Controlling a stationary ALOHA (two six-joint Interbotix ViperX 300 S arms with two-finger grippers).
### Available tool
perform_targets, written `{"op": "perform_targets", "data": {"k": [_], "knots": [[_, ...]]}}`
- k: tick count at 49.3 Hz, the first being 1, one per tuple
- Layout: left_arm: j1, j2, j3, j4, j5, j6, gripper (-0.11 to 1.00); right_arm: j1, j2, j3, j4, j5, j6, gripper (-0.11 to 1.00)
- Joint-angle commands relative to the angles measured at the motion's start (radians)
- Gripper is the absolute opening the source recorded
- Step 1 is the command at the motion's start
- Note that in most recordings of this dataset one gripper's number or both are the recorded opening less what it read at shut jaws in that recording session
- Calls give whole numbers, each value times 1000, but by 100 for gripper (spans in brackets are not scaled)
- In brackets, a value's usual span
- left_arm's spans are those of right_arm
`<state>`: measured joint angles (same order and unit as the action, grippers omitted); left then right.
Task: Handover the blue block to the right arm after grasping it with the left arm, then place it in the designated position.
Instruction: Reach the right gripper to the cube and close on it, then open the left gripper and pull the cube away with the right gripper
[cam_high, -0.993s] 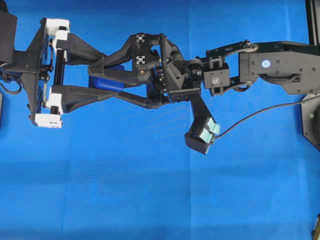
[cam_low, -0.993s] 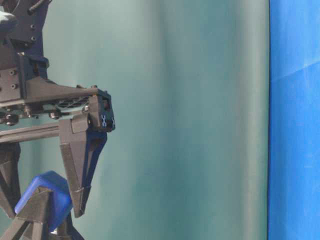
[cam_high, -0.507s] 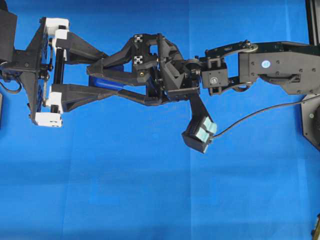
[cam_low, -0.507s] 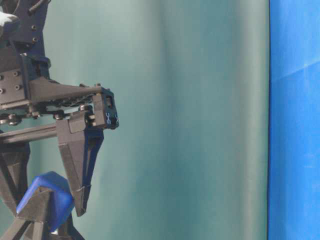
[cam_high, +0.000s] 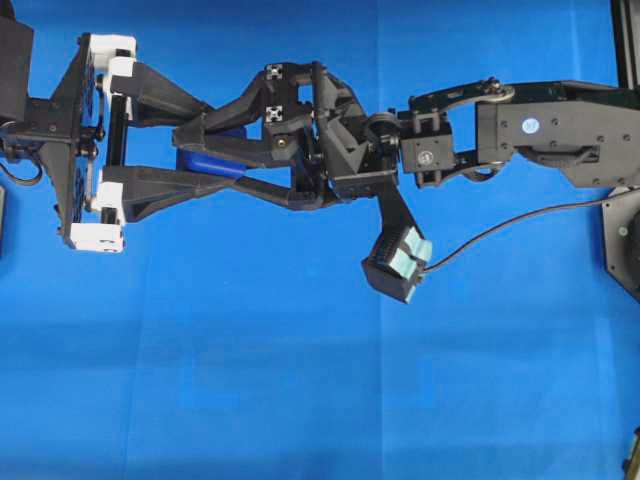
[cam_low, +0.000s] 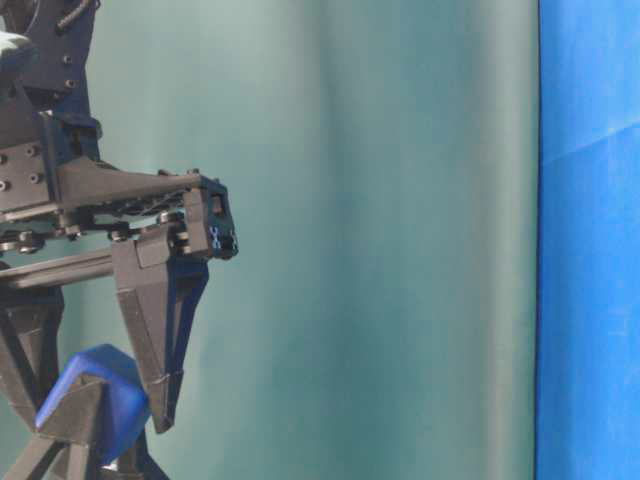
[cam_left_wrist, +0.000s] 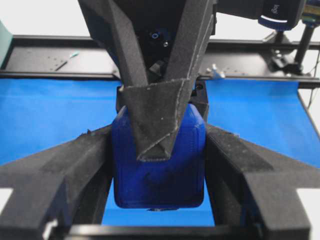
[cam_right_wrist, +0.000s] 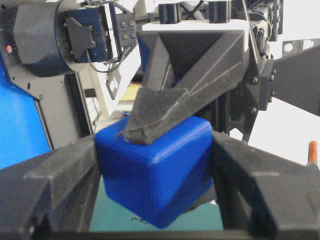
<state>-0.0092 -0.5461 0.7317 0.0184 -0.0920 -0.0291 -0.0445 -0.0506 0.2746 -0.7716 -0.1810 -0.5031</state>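
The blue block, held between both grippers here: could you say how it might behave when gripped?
The blue block looks rigid: no denting under the left gripper or right gripper. Its glossy faces might slip. Flat sides make rolling unlikely.

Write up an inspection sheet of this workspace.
Surface: blue cloth, bare around the arms.
Job's things: blue block held in mid-air between both hands.
Clutter: a small pen-like tool and other small items on the black frame behind the cloth.
Grippers: left hand shut on the block; right hand also closed on its sides, fingers crossing the left's.
Cables: black cable runs from the right wrist camera towards the right edge.
Surroundings: green backdrop; black frame rails behind the cloth.
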Motion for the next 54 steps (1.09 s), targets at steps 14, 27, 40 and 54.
{"op": "perform_targets", "data": {"k": [14,27,40,54], "knots": [[-6,-11,-15,2,-5,-20,68,-6,-14,-29,6,-3,12,56],[-6,-14,-15,0,-6,-21,93,-6,-15,-28,11,0,12,56],[-6,-20,-11,0,-11,-21,93,-3,-52,12,21,29,12,56],[-5,-21,-11,0,-11,-20,93,0,-170,126,38,31,12,56]]}}
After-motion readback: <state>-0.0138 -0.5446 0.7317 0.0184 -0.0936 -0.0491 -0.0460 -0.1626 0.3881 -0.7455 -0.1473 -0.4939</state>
